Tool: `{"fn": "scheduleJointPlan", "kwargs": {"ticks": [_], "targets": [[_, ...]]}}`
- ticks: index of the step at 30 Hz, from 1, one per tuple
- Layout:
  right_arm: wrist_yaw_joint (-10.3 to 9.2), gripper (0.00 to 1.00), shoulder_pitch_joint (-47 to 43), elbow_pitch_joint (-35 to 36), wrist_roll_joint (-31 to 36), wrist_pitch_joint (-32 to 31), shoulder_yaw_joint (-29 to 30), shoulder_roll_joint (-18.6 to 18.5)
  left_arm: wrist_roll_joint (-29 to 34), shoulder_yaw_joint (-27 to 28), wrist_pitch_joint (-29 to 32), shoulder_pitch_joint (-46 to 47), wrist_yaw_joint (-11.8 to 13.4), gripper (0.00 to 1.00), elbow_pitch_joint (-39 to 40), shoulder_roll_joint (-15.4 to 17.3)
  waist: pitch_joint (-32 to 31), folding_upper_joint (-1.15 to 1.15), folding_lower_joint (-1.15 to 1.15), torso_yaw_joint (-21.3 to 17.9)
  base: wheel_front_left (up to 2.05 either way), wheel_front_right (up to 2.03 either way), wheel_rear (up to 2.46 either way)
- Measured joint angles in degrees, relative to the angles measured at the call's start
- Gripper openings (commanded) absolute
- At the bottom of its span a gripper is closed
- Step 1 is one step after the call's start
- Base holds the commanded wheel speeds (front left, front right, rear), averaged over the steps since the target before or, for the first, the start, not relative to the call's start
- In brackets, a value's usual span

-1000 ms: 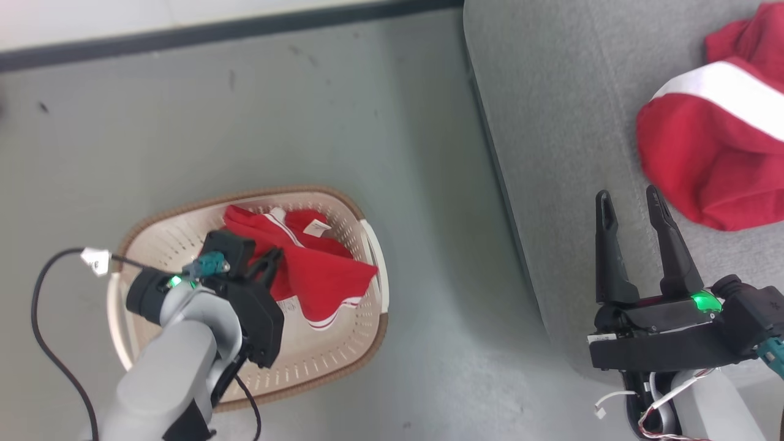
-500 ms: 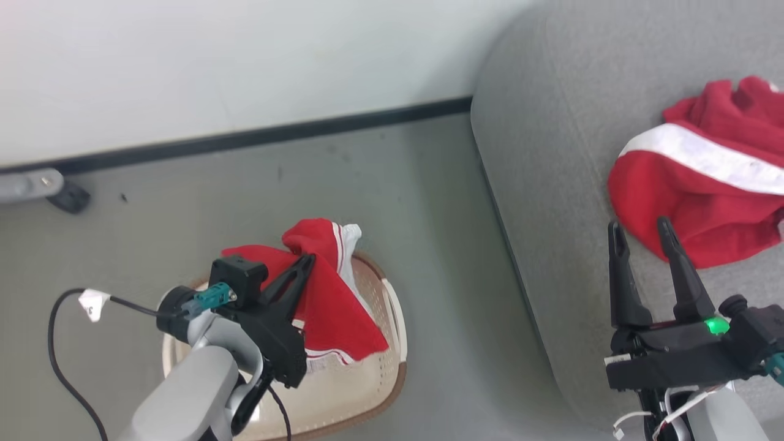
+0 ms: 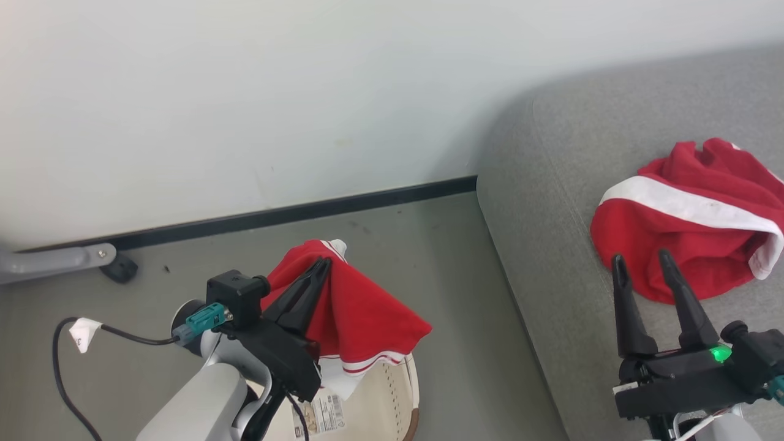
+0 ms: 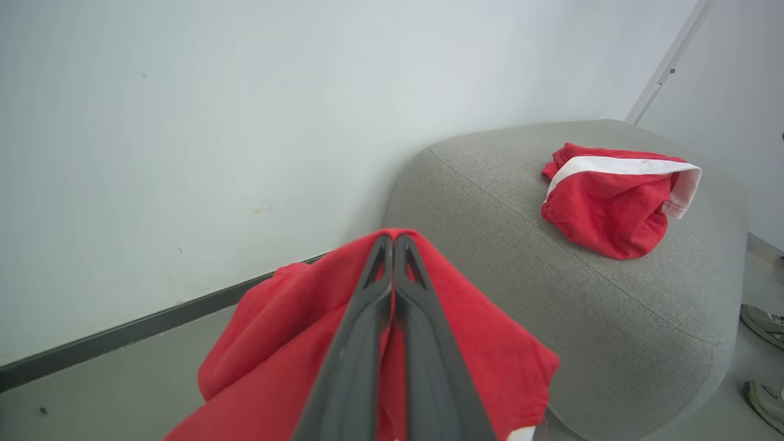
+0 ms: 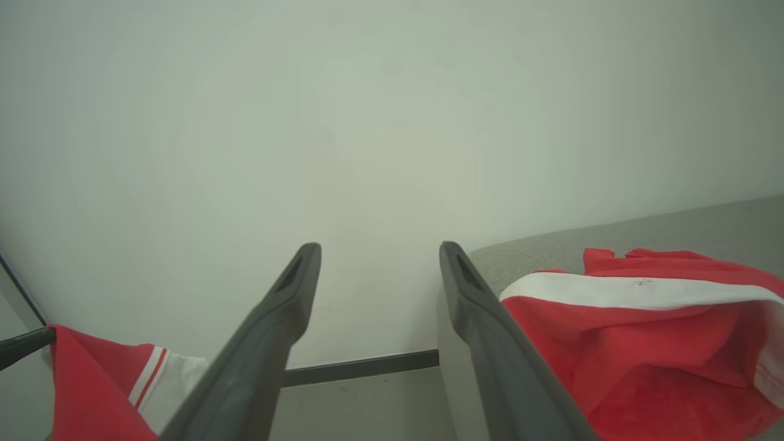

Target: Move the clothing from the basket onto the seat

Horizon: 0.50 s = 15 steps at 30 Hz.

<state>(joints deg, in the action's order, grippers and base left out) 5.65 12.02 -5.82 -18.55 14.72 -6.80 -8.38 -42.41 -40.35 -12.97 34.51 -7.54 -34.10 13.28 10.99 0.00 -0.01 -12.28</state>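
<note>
Head view, item one: left gripper [image 3: 321, 264], jaws pressed together and pinching a fold of the held garment [image 3: 367, 318]. The garment is red with a white striped hem and hangs over the basket [image 3: 392, 398] at the bottom edge. Whether the hem clears the rim cannot be told.

Item two: right gripper [image 3: 640, 260], jaws spread with nothing between them. It is poised over the seat [image 3: 551, 257], just beside the second garment [image 3: 680, 239], which lies bunched on the grey cushion.

Item three: floor [image 3: 465, 306], a bare strip between basket and seat.

Hazards, as judged:
- The grip takes only a thin fold near the fingertips, so the cloth may slide out during the carry and land on the floor.
- The low hem may catch the basket's rim and drag it.
- A release too near the cushion's rounded edge may let the garment slip off.
</note>
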Motion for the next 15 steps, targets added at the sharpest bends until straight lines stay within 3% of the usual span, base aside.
{"fn": "scheduleJointPlan", "kwargs": {"ticks": [15], "targets": [[0.93,1.0,-2.4,0.4,-1.0,-0.4,-4.3,-1.1,-0.1,0.7,0.9,1.6,2.6,0.0,9.9,-0.5,-5.5,0.0,0.0,2.3,0.0,0.0,0.0]]}}
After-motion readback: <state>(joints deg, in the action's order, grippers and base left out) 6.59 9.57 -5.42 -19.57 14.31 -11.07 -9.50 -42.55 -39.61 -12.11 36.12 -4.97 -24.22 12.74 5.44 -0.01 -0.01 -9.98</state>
